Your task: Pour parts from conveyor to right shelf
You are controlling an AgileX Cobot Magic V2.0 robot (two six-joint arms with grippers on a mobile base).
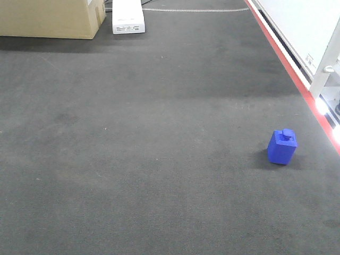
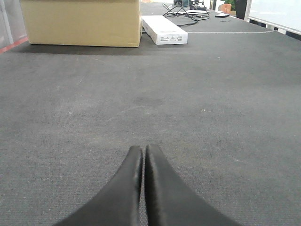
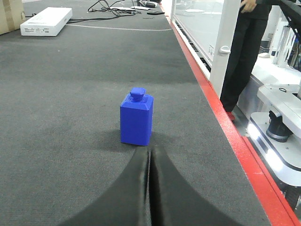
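Blue block (image 3: 136,117): stands upright on the dark grey belt (image 1: 149,133), knob on top. It sits at the lower right of the front view and at the middle of the right wrist view.
Block and belt edge: the block is near the red strip (image 1: 289,66) that runs along the belt's right side, but apart from it.
Right gripper (image 3: 150,153): the two black fingers are pressed together with only a thin seam between them, and nothing is held. The tips are well above the belt, only lining up in the view with the foot of the block.
Gap to block: the tips are well short of the block and higher up.
Left gripper (image 2: 143,155): the fingers are closed against each other and grasp nothing. They rise from the bottom middle of the left wrist view over bare belt.
Cardboard box (image 2: 80,21): rests on the belt at the upper left of the left wrist view.
White flat carton (image 2: 163,30): lies just right of the cardboard box.
Black cables (image 2: 186,12): a loose tangle behind the carton, at the top of the frame.
White post (image 3: 223,47): stands beyond the red strip at the upper right of the right wrist view.
Person (image 3: 244,52): dark trousers beside the post; only the legs and part of an arm show.
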